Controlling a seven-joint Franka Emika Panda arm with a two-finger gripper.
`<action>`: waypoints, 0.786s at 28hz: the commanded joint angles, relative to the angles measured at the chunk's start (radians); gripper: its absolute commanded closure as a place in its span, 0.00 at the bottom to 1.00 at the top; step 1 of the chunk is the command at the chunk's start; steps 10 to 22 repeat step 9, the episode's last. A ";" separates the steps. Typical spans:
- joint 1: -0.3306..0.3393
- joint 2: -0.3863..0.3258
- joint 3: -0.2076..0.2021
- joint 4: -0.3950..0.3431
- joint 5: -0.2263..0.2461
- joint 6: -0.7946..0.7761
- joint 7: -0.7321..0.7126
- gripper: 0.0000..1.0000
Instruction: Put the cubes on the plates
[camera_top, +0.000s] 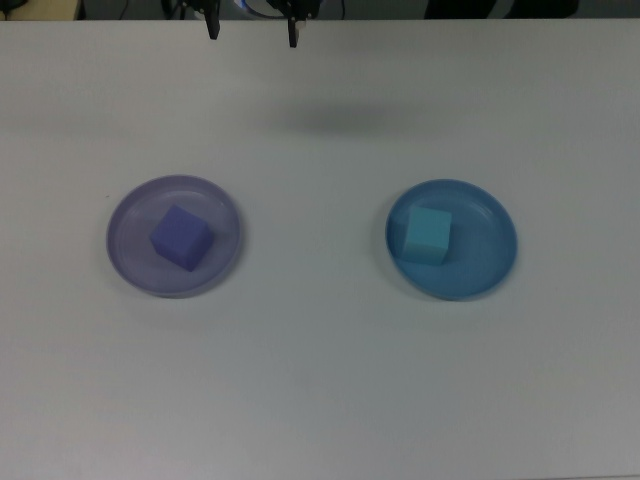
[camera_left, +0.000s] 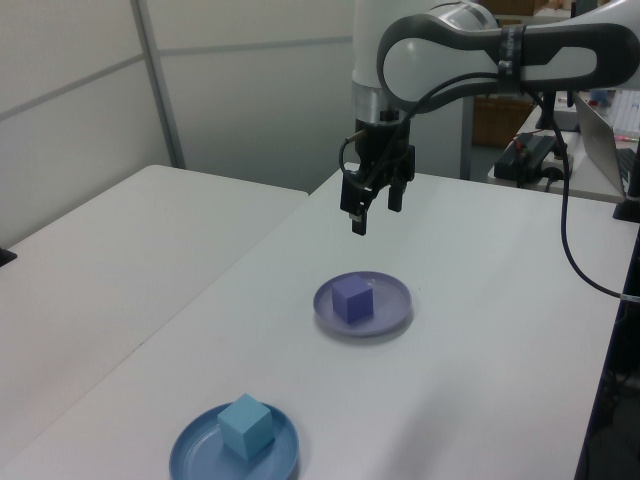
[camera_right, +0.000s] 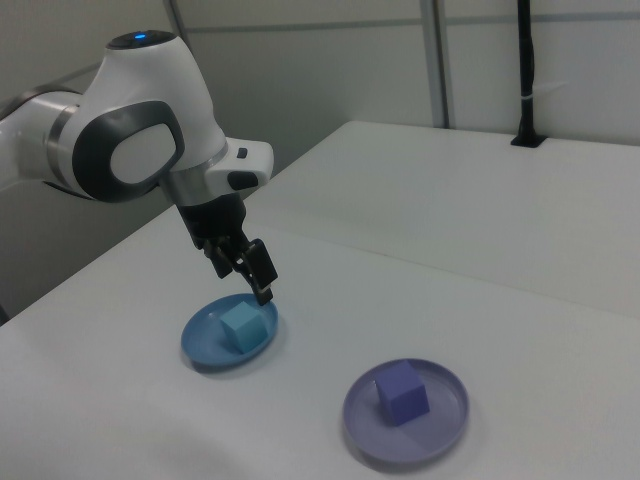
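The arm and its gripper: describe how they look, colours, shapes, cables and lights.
The arm is glossy white with rounded shells, dark grey bands at its joints, and a small blue light on top. A black cable hangs from it in the left view. The gripper is black and compact, with two thin dark jaws.

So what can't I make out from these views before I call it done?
- Gripper: the top view's upper edge cuts off all but the jaw tips.
- Arm base: out of frame in every view.
- Blue plate: in the right view a jaw tip overlaps its rim.
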 joint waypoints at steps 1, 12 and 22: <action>0.000 -0.006 -0.010 0.000 0.027 0.014 -0.031 0.00; -0.004 0.044 -0.010 0.074 0.027 -0.042 -0.031 0.00; -0.004 0.044 -0.010 0.074 0.027 -0.042 -0.031 0.00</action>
